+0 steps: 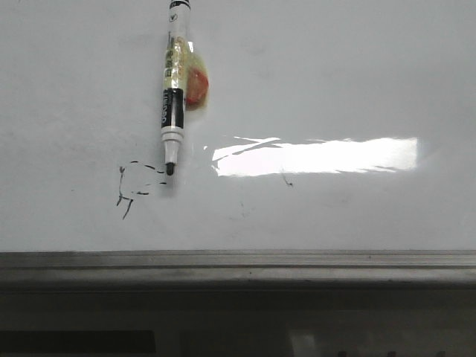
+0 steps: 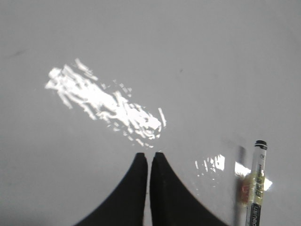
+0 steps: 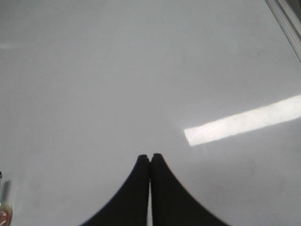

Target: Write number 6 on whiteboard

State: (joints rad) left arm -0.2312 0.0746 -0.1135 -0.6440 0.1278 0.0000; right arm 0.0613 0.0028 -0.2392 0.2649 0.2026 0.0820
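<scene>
Only the front view shows the faint broken black scribbles [image 1: 137, 184] beside the tip of the one white-and-black marker pen [image 1: 173, 89] lying on the glossy white whiteboard [image 1: 335, 82], with its grey metal ledge [image 1: 238, 260]; no finished 6 shows; the left gripper [image 2: 149, 157] and right gripper [image 3: 150, 159], both black, are empty, the left slightly open, the right pressed closed.

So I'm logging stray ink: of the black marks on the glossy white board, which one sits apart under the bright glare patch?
The tiny black speck, alone below the glare; the broken scribbles cluster left by the marker tip.
</scene>
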